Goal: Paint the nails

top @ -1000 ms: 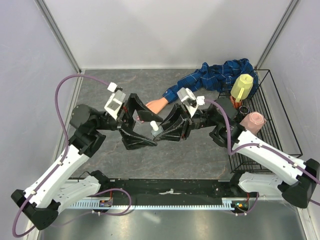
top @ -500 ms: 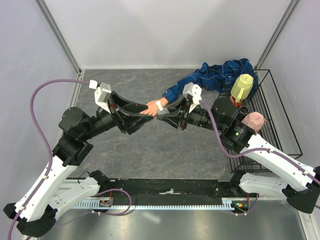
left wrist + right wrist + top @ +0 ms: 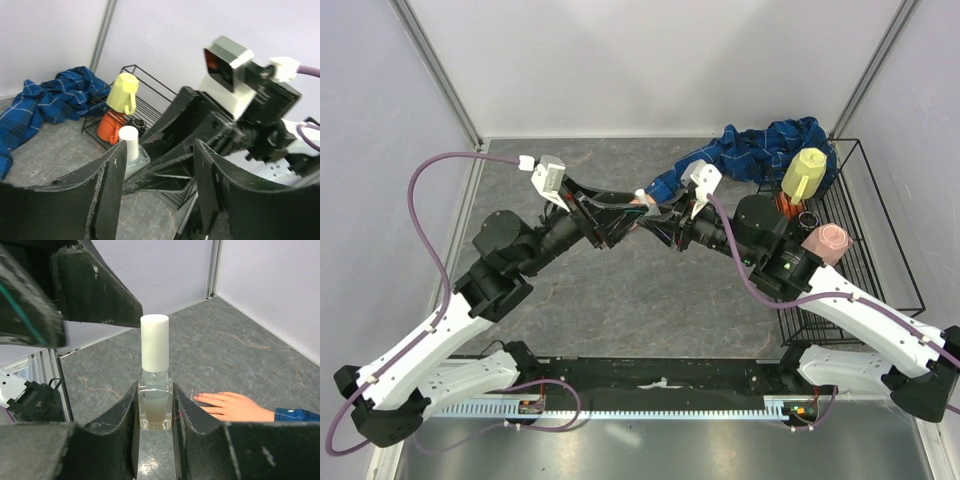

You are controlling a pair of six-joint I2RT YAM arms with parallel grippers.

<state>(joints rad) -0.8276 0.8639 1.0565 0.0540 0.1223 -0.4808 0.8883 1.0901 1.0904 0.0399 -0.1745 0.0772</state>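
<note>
A small clear bottle (image 3: 155,397) with a white cap (image 3: 154,342) stands upright in my right gripper (image 3: 155,390), which is shut on its glass body high above the table. The peach mannequin hand (image 3: 232,406) lies flat to the right of it, coming out of a blue plaid sleeve (image 3: 296,415). Its nails (image 3: 196,397) look pinkish at the fingertips. My left gripper (image 3: 160,180) is open, tips facing the bottle (image 3: 129,150), nothing between the fingers. From above, both grippers (image 3: 620,208) (image 3: 657,212) meet over the hand and hide it.
The blue plaid shirt (image 3: 760,150) is bunched at the back right. A black wire rack (image 3: 860,230) on the right holds a yellow cup (image 3: 806,172), an orange item (image 3: 109,127) and a pink cup (image 3: 825,240). Grey walls enclose the table.
Both grippers moved from the table's middle toward the far side, over the mannequin hand. The right one carried the bottle along. The left jaws have narrowed but still stand apart.
</note>
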